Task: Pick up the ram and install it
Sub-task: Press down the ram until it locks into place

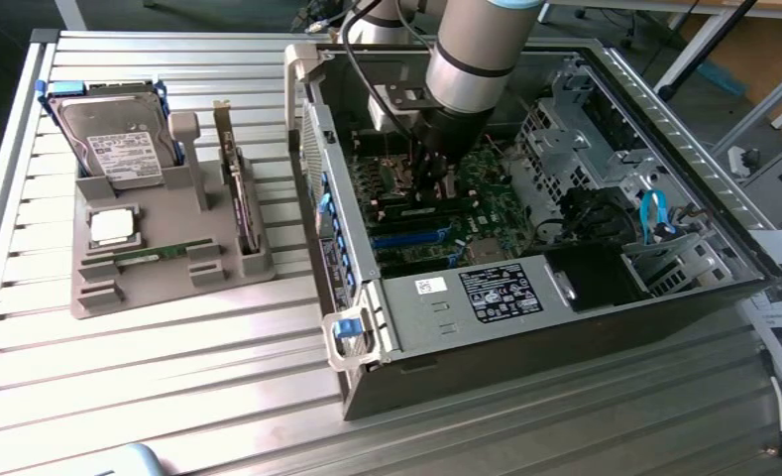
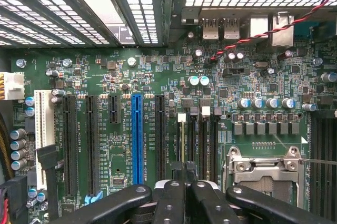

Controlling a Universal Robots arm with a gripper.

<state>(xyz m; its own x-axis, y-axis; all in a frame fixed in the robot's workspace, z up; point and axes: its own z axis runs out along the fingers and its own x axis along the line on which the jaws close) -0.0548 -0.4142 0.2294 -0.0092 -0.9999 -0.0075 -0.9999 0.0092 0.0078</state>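
**Item: memory installation, arm working inside case**

- Robot arm: reaching down into the open grey steel computer case [image 1: 404, 297], which is lying on its side on the ribbed aluminium bench [image 1: 166, 397].
- Black claw [image 1: 430, 188] [image 2: 189, 184]: hovering low over the green motherboard [image 2: 121, 76], directly above the row of narrow black memory slots [image 2: 204, 139]. These are sitting between the long blue expansion slot [image 2: 138, 139] and the silver processor socket [image 2: 263, 166]. The claw is closed, but whether it is gripping a stick cannot be told from either view.
- Ram [image 1: 146, 256]: one thin green stick is lying flat in the grey plastic parts tray [image 1: 166, 288], on the exterior view's left, well apart from the case.
- Sharing that tray: a silver hard drive [image 1: 116, 139], a square silver processor chip [image 1: 110, 226] and an upright green expansion card [image 1: 239, 188].

**Handling notes (judgement)**

- The step in hand appears to be working at the memory slots.
- Doing it well is depending on keeping the claw square to the slot's long axis and centred between the white end latches [image 2: 181, 117].
- Pressure should be travelling straight down and evenly along the slot.
- Any tilt is risking a half-seated stick or a scrape against the neighbouring capacitors [image 2: 198, 80] and the red-and-black wire [image 2: 247, 37].
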